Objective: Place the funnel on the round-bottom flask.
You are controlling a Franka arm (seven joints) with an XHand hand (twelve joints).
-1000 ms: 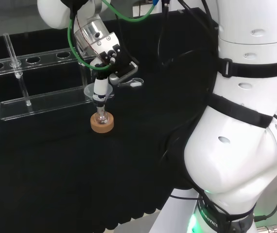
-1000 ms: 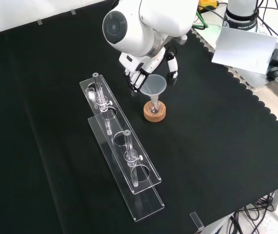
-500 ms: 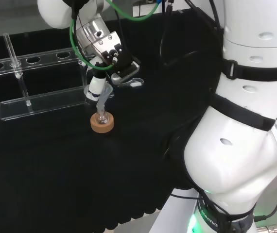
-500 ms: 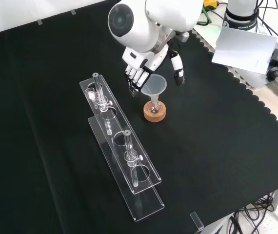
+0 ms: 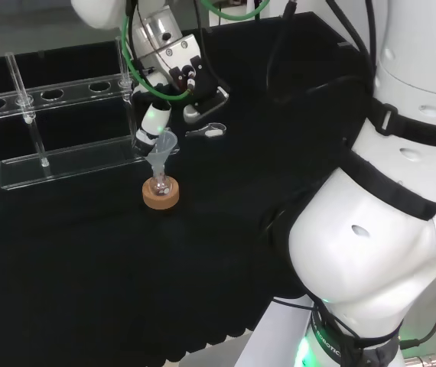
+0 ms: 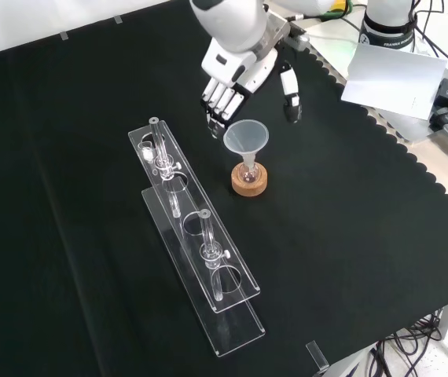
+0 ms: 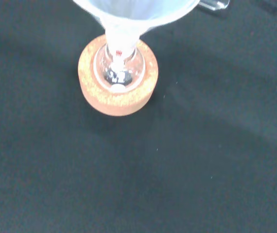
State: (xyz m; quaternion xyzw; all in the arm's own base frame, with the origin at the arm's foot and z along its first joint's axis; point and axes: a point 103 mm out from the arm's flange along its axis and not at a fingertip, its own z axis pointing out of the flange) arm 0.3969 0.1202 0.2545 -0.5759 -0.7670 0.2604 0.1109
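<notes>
Standing with its stem down in the neck of the small clear glass round-bottom flask (image 6: pixel 248 169), the clear plastic cone-shaped funnel (image 6: pixel 245 138) has its long axis roughly vertical, with a slight lean visible in the head view (image 5: pixel 161 148). The flask in turn rests on a round tan cork ring stand (image 6: pixel 250 181) on the black cloth-covered bench (image 6: pixel 350 236). In the wrist view the funnel's stem (image 7: pixel 121 36) enters the flask's neck, and the cork ring (image 7: pixel 117 97) circles the flask's bulb.

The black and white robot hand (image 6: pixel 232 75) hangs above and behind the funnel in the front view, apart from it, with nothing in its grasp. Its fingers (image 6: pixel 216 100) are straight and spread from the thumb (image 6: pixel 290 98), and the funnel's rim lies just below the gap between them. So the funnel lies downward and forward of the palm.

To my judgement the placing is done, and what remains is a clean retreat: the hand needs to go up and away along the funnel's axis, without brushing the rim, since a sideways nudge could tip the funnel or the light flask.

To the left in the front view stands a long clear acrylic tube rack (image 6: pixel 196 259) with glass tubes, well apart from the flask.
</notes>
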